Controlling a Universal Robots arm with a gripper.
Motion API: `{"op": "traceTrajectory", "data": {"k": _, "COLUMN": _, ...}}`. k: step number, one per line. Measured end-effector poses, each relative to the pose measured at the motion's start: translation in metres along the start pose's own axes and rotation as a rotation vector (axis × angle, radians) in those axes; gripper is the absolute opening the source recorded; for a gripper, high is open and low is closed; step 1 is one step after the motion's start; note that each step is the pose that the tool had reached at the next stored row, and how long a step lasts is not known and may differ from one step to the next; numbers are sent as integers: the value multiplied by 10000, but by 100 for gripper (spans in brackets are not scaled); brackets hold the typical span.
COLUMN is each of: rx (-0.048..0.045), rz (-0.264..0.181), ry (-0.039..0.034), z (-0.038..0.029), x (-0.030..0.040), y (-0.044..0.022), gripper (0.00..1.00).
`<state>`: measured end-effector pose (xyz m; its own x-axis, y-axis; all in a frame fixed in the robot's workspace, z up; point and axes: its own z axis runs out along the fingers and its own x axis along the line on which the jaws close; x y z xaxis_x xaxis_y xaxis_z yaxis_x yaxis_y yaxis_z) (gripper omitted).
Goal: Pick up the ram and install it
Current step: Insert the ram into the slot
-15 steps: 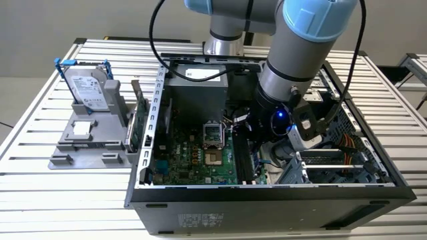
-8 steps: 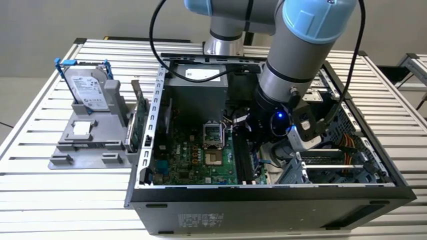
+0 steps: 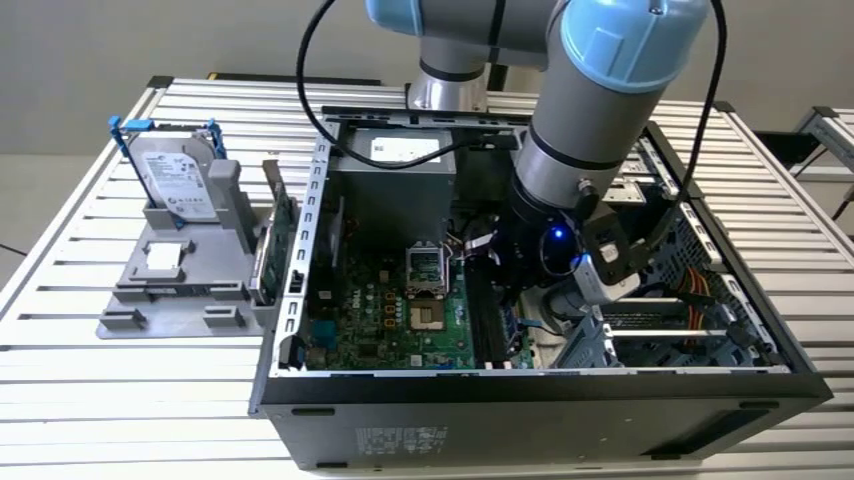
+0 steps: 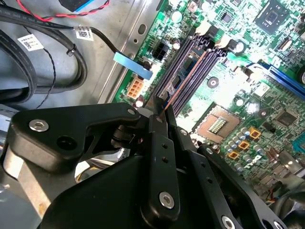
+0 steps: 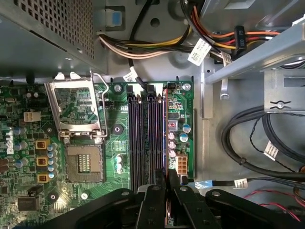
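Clamped edge-on between the gripper fingers, the ram — thin reddish edge showing — long axis running along the dark memory slots on the green motherboard, just above them.

light: even, bright | glare: motherboard in second wrist view; close black linkage soft | shadows: faint

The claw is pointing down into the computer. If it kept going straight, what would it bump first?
Probably the dark memory slots on the green motherboard. The claw pinches the thin ram edge-on right above them, so the ram would likely touch first. Depth is hard to judge.
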<state>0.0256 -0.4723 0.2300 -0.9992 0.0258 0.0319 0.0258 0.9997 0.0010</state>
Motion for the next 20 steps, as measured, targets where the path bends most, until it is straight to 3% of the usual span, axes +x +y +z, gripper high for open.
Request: {"op": "traceTrajectory", "data": {"k": 20, "rx": -1, "rz": -118, "ry": 1, "z": 104, "x": 0, "y": -18, "gripper": 0}}
